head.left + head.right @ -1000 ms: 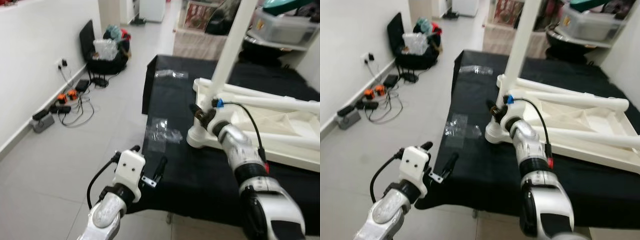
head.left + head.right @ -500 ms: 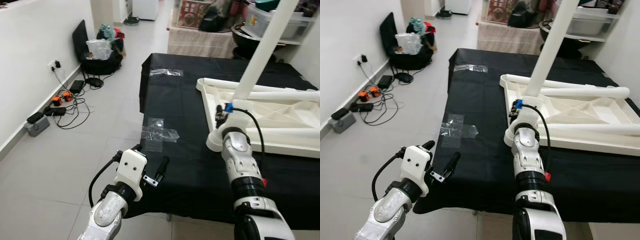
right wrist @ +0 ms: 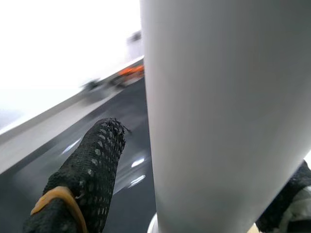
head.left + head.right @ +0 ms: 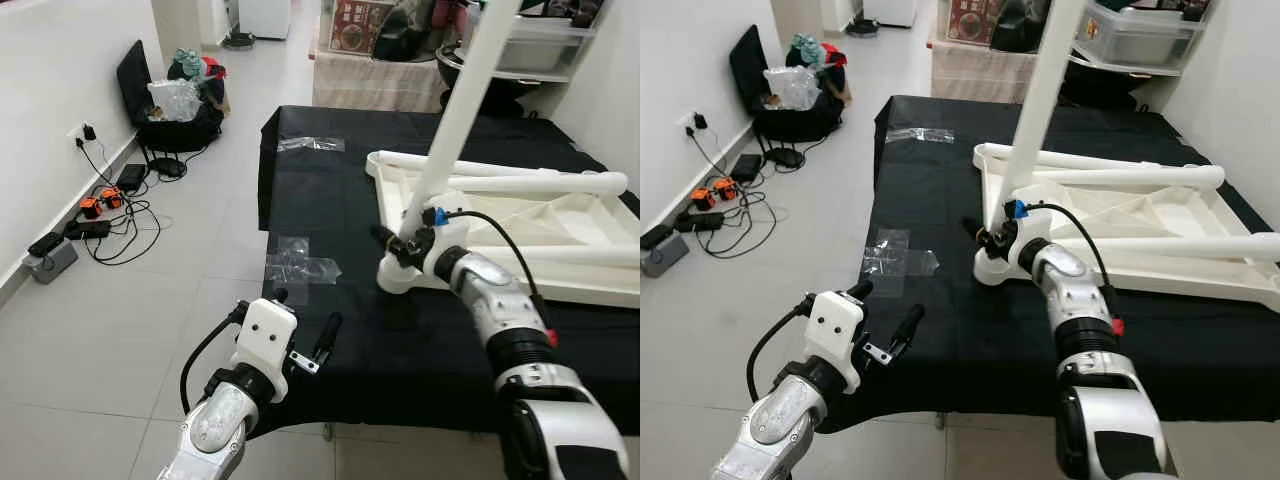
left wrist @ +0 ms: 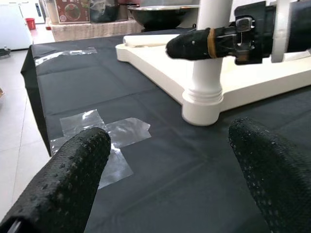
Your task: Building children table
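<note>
Since half a second ago the right gripper (image 4: 400,243) has shifted only a little at the white table leg (image 4: 452,128), low near the socket; its fingers stand around the leg, whether they pinch it one cannot tell. The leg is upright in the corner of the upturned table frame (image 4: 520,235), so probably it is being tightened. The left gripper (image 4: 305,338) hovers released at 7 o'clock, over the edge of the black cloth (image 4: 330,200). Cables (image 4: 110,215) and bags (image 4: 180,100) lie on the tiled floor at 10 o'clock.

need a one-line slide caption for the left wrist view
Left gripper hovers open over black table cloth while right gripper holds the upright white table leg.
</note>
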{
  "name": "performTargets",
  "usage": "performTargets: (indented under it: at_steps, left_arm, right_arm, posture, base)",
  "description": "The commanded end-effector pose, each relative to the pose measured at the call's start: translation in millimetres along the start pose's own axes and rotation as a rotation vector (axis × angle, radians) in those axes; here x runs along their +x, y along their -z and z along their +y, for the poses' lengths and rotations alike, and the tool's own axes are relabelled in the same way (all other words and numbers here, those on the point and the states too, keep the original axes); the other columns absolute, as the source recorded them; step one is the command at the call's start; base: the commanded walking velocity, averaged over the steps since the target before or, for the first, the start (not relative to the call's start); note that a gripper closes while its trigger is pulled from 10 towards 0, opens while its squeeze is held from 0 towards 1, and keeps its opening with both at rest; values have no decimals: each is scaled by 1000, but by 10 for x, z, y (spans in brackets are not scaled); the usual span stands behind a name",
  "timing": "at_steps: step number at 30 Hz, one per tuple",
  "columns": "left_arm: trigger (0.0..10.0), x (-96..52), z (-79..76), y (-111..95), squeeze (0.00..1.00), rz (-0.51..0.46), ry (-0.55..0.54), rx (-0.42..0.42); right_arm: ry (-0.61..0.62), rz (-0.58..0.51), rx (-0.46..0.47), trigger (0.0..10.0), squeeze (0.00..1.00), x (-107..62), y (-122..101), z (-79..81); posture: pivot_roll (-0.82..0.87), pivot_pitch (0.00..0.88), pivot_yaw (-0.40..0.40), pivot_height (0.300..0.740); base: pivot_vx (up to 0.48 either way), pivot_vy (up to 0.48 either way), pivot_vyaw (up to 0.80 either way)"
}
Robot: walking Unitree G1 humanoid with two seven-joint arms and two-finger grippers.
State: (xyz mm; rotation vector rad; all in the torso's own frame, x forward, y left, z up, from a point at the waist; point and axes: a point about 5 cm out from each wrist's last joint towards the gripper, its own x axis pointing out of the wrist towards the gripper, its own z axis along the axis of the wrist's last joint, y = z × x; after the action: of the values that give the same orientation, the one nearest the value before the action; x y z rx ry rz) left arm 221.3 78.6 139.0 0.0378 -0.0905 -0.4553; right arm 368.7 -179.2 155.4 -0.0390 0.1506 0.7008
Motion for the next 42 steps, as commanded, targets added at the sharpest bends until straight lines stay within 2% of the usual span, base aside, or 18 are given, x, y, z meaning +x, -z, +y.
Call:
performTargets:
  at_steps: [1,2,5,12,13,14,19,23,24,25,26,27,28,30,32,33,34,42]
  left_arm:
    - [10000,1,-13,29,0,8,-2,-2]
    - [10000,-1,-12,27,0,7,-3,-2]
    - [10000,-3,-13,26,0,7,-5,-1]
    - [10000,-5,-11,25,0,7,-6,-1]
    - [10000,-6,-10,25,0,7,-5,-1]
    - [10000,-6,-10,26,0,8,-6,0]
    - [10000,-7,-9,27,0,8,-6,0]
    - [10000,-4,-8,29,0,8,-5,-2]
    - [10000,-4,-8,29,0,8,-5,-2]
    - [10000,-3,-6,30,0,9,-6,-2]
    - [10000,-3,-6,30,0,9,-6,-2]
    - [10000,-3,-5,31,0,9,-6,-2]
    - [10000,-5,-2,31,0,10,-6,-2]
    - [10000,-5,-2,31,0,10,-6,-2]
    - [10000,-6,0,35,0,12,-7,-4]
    - [10000,-6,0,35,0,12,-7,-4]
    - [10000,-5,-2,35,0,13,-6,-5]
    - [10000,-5,-3,38,0,15,-4,-6]
  right_arm:
    - [-180,48,18,10000,0,44,108,167]
    - [-299,65,13,10000,0,3,113,215]
    - [-456,88,43,10000,0,-29,118,268]
    - [-477,72,72,10000,0,58,68,289]
    - [-433,48,90,2078,0,101,48,282]
    - [-398,19,95,0,0,131,32,280]
    - [-329,-18,108,0,0,169,27,270]
    - [-68,-70,155,0,0,221,104,202]
    - [-68,-70,155,0,0,221,104,202]
    - [106,-62,148,0,0,226,135,124]
    - [106,-62,148,0,0,226,135,124]
    - [223,-57,143,0,0,221,154,71]
    - [408,-41,147,0,0,173,186,-34]
    - [408,-41,147,0,0,173,186,-34]
    - [849,-17,106,0,0,-88,248,-269]
    - [849,-17,106,0,0,-88,248,-269]
    - [1011,-24,92,0,0,-211,255,-318]
    - [1157,-43,112,78,0,-255,211,-261]
  posture:
    - [79,24,-105,740]
    - [82,24,-109,740]
    - [87,24,-111,740]
    - [86,24,-110,740]
    - [87,24,-110,740]
    - [87,24,-110,740]
    - [87,24,-110,740]
    - [84,20,-108,740]
    - [84,20,-108,740]
    - [82,21,-107,740]
    - [82,21,-107,740]
    - [82,21,-107,740]
    - [78,22,-105,740]
    - [78,22,-105,740]
    - [79,21,-105,740]
    - [79,21,-105,740]
    - [79,21,-104,740]
    - [78,25,-103,740]
  base:
    - [0,0,0]
    - [0,0,0]
    - [0,0,0]
    - [0,0,0]
    - [0,0,0]
    - [0,0,0]
    - [0,0,0]
    - [0,0,0]
    - [0,0,0]
    - [0,0,0]
    - [0,0,0]
    - [0,0,0]
    - [0,0,0]
    - [0,0,0]
    - [0,0,0]
    - [0,0,0]
    - [0,0,0]
    - [0,0,0]
